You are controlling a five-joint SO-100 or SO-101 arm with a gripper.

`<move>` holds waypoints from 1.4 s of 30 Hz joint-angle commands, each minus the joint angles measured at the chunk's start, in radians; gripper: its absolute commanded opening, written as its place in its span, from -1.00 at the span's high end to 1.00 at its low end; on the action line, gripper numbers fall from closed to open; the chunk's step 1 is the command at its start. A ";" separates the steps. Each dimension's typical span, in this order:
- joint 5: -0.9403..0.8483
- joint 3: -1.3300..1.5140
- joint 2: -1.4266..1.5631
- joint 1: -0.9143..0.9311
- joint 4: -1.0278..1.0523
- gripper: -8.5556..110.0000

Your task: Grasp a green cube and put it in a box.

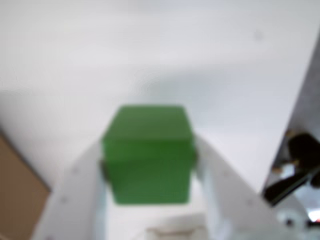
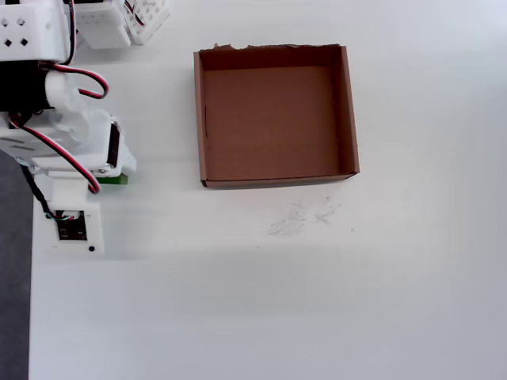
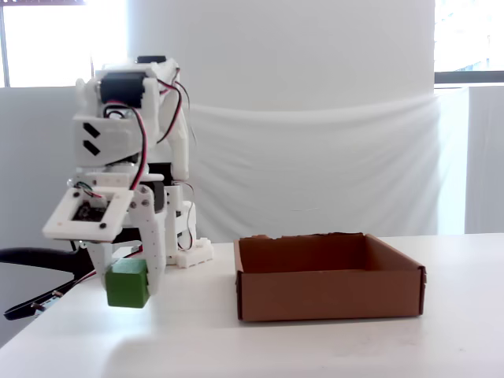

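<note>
The green cube [image 1: 147,155] sits clamped between my white fingers in the wrist view. My gripper [image 1: 149,152] is shut on it. In the fixed view the cube [image 3: 127,283] hangs slightly above the white table, left of the brown cardboard box [image 3: 327,295]. In the overhead view only a green sliver of the cube [image 2: 116,180] shows under my gripper [image 2: 111,176], well left of the box [image 2: 198,119], whose ragged edge is at the top. The box holds nothing. A brown corner of the box [image 1: 15,195] shows at the wrist view's lower left.
The arm's white base [image 2: 119,20] stands at the overhead view's top left. The table's left edge borders a dark floor [image 2: 12,277]. A black cable [image 3: 31,260] lies left of the arm. Faint pencil marks [image 2: 301,215] lie below the box.
</note>
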 commanded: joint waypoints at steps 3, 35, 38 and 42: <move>0.048 -0.106 0.057 -0.048 0.063 0.60; 0.523 -0.184 0.175 -0.709 0.141 0.59; 0.560 -0.149 0.164 -0.773 0.083 0.58; 0.566 -0.067 0.164 -0.824 0.040 0.58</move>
